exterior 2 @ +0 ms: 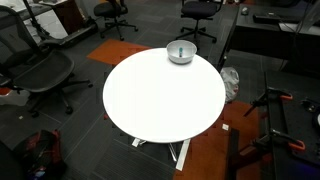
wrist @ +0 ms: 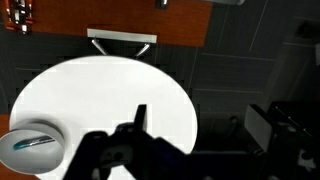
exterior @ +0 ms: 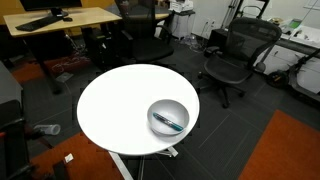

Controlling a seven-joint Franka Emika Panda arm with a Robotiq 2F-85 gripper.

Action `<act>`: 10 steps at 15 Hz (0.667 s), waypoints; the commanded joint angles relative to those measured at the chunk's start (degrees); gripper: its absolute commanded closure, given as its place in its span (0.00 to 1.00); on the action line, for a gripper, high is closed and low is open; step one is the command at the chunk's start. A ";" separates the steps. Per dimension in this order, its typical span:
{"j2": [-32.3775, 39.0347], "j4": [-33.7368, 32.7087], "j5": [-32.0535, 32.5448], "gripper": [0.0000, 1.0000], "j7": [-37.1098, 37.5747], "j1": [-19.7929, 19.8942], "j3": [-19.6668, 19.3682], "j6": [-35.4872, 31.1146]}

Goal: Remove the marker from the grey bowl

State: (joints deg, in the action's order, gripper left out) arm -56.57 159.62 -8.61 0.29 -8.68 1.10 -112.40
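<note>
Dark-floored office, with one white worktop [exterior: 112,108]. Counted one bowl [exterior: 168,116] near its edge, one marker [exterior: 170,124] inside. Found one pincer [wrist: 133,140] poised above, apart; it was fully open.

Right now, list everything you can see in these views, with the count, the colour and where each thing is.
table: one, white, round, middle of the room
grey bowl: one, light grey, on the table near its edge
marker: one, dark with a teal end, lying inside the bowl
office chairs: several, black, around the table
desk: one, wooden top, behind the table
carpet patch: orange, on the dark floor
fingers: dark, low in the wrist view, above the table, apart from the bowl; fully open
</note>
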 commanded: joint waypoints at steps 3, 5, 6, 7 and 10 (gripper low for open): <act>7.87 -2.92 -0.23 0.00 3.56 6.09 -0.45 -7.83; 11.20 -3.95 -0.09 0.00 5.61 8.43 -0.48 -11.88; 13.15 -4.61 -0.20 0.00 6.78 9.48 -0.58 -14.20; 15.02 -5.31 -0.19 0.00 7.96 10.45 -0.64 -16.23; 21.09 -7.77 -0.09 0.00 12.99 13.53 -0.17 -22.41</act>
State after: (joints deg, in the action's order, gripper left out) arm -42.76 155.99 -8.57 8.73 2.19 0.27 -130.78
